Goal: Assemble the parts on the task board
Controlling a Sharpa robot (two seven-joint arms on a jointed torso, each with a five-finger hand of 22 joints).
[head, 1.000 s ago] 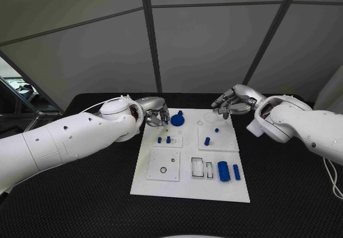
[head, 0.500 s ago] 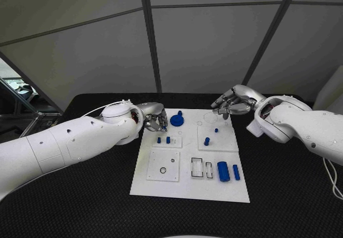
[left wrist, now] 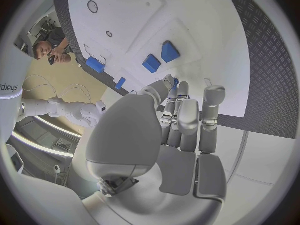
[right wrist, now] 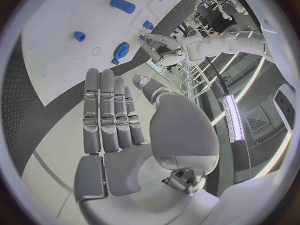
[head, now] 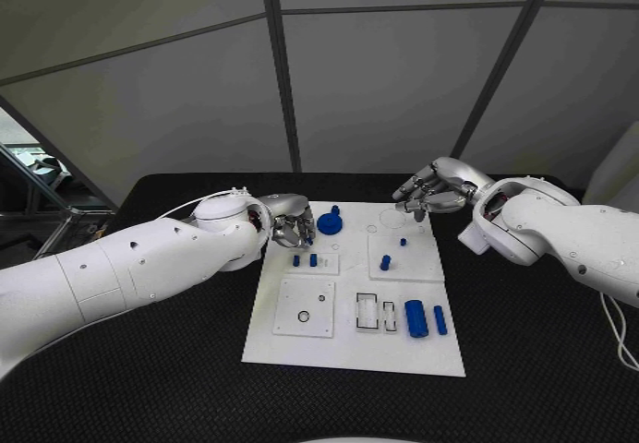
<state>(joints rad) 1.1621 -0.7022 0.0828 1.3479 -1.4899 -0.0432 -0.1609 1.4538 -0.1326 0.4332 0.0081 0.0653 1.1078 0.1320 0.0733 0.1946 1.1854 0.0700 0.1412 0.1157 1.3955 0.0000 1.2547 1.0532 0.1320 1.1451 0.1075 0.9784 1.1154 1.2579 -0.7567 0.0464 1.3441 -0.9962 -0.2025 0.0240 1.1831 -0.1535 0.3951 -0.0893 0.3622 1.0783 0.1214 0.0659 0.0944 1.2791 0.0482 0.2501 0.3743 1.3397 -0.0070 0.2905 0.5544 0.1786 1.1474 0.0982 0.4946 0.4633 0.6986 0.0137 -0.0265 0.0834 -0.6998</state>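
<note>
Since a second ago, the left hand (head: 289,228) has crept slightly lower and toward the task board (head: 349,351)'s near side; the right hand (head: 428,192) hovers unchanged past the far right corner. Blue parts (head: 415,318) lie near the board's right edge. From the left wrist, fingers (left wrist: 181,120) lie loosely together, holding a small blue part. From the right wrist, fingers (right wrist: 106,110) are straight and empty above the board (right wrist: 56,60).

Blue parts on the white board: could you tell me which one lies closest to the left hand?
The round gear-like blue part at the board's far end, just beside the left hand. The small pegs and the cylinders lie farther down the board.
</note>
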